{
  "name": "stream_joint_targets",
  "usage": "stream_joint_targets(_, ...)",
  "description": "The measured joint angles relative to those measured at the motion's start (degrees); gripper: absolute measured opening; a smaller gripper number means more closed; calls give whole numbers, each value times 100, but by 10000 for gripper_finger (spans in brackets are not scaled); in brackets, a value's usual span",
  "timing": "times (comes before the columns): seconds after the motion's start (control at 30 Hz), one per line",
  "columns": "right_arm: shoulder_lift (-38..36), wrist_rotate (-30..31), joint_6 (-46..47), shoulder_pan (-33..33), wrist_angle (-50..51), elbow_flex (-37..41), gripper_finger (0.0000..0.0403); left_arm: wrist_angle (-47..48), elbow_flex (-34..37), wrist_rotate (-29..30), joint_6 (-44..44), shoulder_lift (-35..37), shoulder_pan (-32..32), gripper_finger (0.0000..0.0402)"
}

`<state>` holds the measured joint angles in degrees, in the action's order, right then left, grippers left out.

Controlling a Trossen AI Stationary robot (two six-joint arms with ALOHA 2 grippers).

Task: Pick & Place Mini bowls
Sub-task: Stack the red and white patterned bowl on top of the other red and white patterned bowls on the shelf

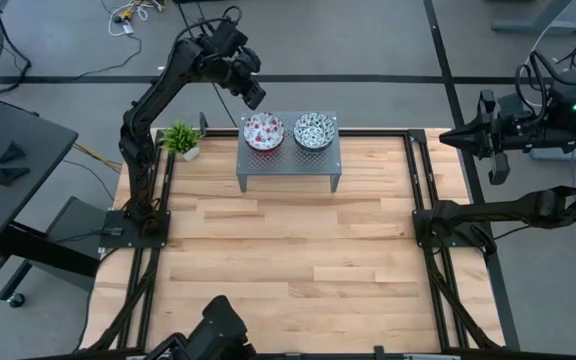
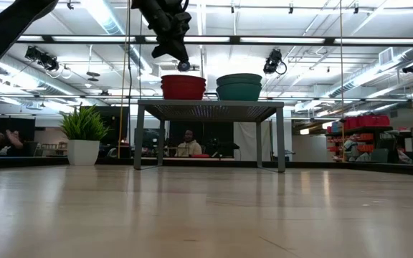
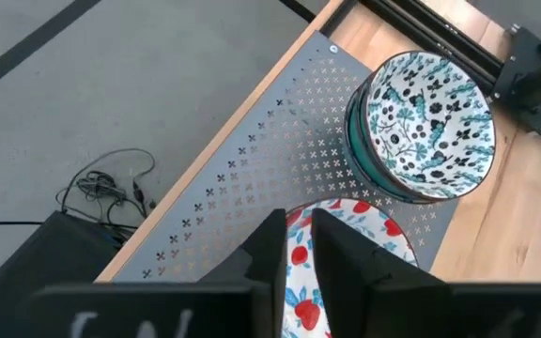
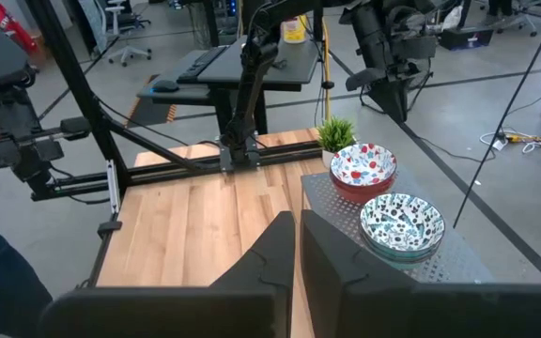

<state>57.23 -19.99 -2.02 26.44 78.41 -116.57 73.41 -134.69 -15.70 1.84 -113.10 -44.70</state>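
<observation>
Above red bowl stack [image 1: 263, 131], left tool [image 1: 255, 98] nearly closed, empty; lower bowls hidden.

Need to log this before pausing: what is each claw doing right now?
Left claw: nearly closed, empty, hovering above the red bowl stack on the metal stand.
Right claw: closed, empty, parked off the table's right side.

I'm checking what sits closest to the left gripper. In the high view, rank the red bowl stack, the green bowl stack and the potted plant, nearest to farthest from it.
From the left gripper:
1. Red bowl stack, on the stand's left side.
2. Green bowl stack, on the stand's right side.
3. Potted plant, on the table left of the stand.
</observation>
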Motion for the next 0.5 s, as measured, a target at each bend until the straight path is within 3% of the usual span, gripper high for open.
stream_joint_targets(0.27,0,-2,0,-2,0,2,25,-314,2,4,-14,-4,30,8)
stream_joint_targets(0.5,1,0,0,-1,2,2,25,-595,2,379,-180,-11,207,3)
